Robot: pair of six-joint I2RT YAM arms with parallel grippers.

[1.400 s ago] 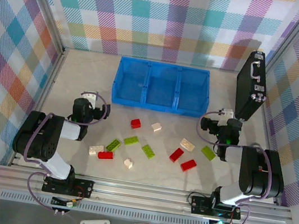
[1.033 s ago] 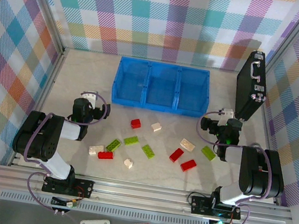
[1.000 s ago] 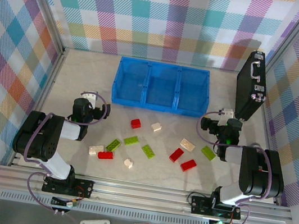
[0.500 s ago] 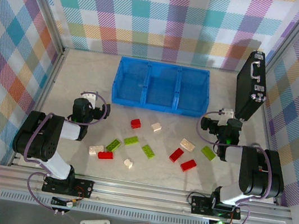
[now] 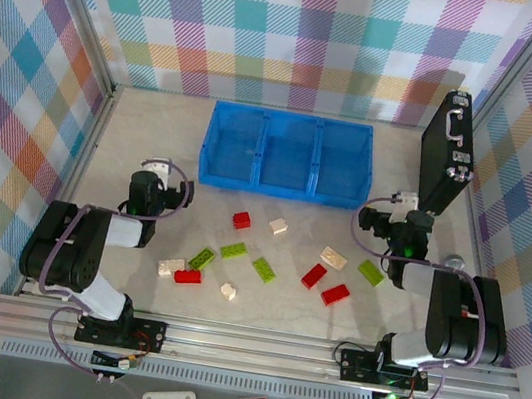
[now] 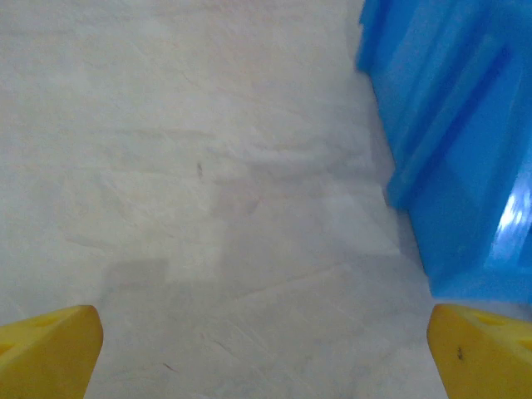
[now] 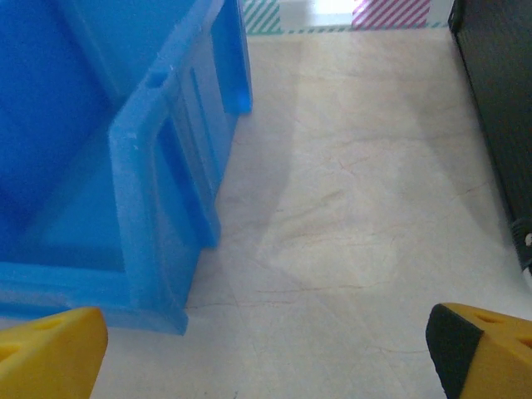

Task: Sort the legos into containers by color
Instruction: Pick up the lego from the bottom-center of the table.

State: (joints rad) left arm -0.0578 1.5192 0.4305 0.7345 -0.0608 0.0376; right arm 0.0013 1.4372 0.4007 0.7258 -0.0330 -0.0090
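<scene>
The blue tray lies at the back centre, and all three compartments look empty. Red, lime green and cream legos lie scattered on the table in front of it, among them a red one, a green one and a cream one. My left gripper sits left of the tray, open, with its yellow fingertips wide apart over bare table. My right gripper sits right of the tray, also open, and nothing lies between its fingertips.
A black case with metal latches stands upright at the back right, close to my right gripper, and its edge shows in the right wrist view. Checked walls enclose the table on three sides.
Both arms have shifted slightly, the left gripper a little to the left. The legos and the tray have not moved.
</scene>
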